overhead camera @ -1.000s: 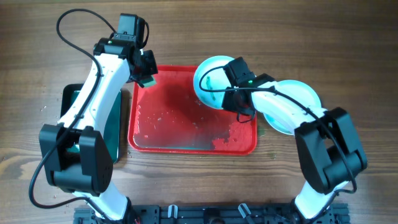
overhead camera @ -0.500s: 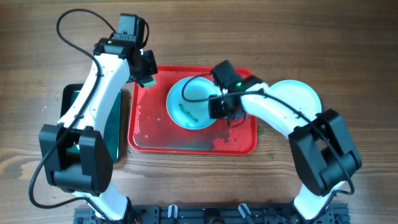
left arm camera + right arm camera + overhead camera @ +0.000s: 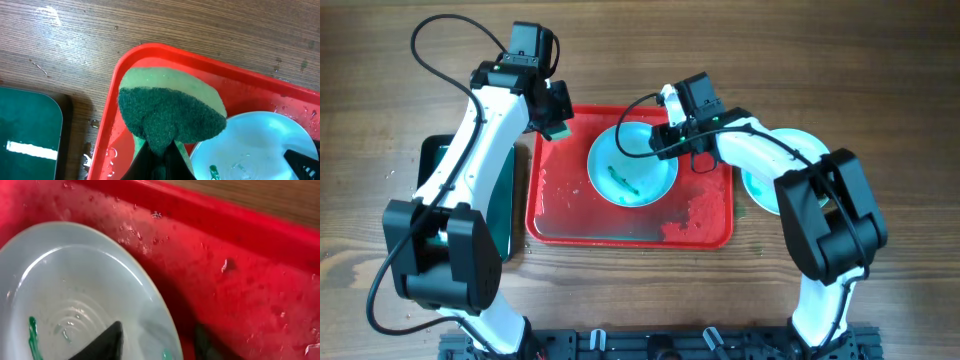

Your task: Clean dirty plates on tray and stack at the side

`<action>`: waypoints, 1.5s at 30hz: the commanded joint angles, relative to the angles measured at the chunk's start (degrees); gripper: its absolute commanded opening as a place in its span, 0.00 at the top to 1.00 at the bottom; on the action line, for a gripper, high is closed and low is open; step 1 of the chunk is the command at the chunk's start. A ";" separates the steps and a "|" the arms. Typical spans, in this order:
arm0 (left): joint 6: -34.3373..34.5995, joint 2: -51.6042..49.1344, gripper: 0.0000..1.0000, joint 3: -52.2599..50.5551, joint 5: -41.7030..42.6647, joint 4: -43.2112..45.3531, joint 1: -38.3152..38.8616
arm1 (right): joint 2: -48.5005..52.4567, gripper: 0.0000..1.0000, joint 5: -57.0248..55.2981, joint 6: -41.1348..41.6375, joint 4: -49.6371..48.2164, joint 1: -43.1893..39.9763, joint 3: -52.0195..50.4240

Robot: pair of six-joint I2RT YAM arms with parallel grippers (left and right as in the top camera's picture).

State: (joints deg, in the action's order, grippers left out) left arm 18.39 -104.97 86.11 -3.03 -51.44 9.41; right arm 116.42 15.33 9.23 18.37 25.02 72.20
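One smeared plate (image 3: pixel 631 165) is lying in the tray (image 3: pixel 700 205); my right end effector (image 3: pixel 665 143), grip unreadable, is risking dragging its rim, left end effector (image 3: pixel 555 115) clenching sponge (image 3: pixel 170 110).

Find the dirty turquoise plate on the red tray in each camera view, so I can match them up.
Overhead: the plate sits near the picture's centre, in the middle of the red tray.
Left wrist: the plate is in the bottom right corner, cut off by the edge.
Right wrist: the plate fills the lower left.
Shared landmark: the red tray's rim, plus the teal smear on the plate.
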 commanded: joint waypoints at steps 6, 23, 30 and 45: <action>0.83 0.48 0.96 -1.86 5.86 -0.09 -0.13 | 2.21 0.96 1.51 30.36 15.47 1.14 0.09; -9.09 -1.79 0.96 -25.16 6.21 17.03 8.33 | 2.25 0.96 4.09 23.91 10.10 1.81 -0.31; -24.15 -1.79 0.96 -25.16 28.30 18.82 8.39 | 2.25 0.95 5.35 22.45 10.19 0.04 -0.31; -14.62 -1.77 0.96 -25.14 19.82 15.61 8.39 | 2.25 0.96 5.33 22.43 10.38 0.04 -0.31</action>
State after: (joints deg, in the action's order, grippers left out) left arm 12.05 -105.54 62.57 4.27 -31.24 18.04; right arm 116.81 22.87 31.42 28.62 25.54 72.88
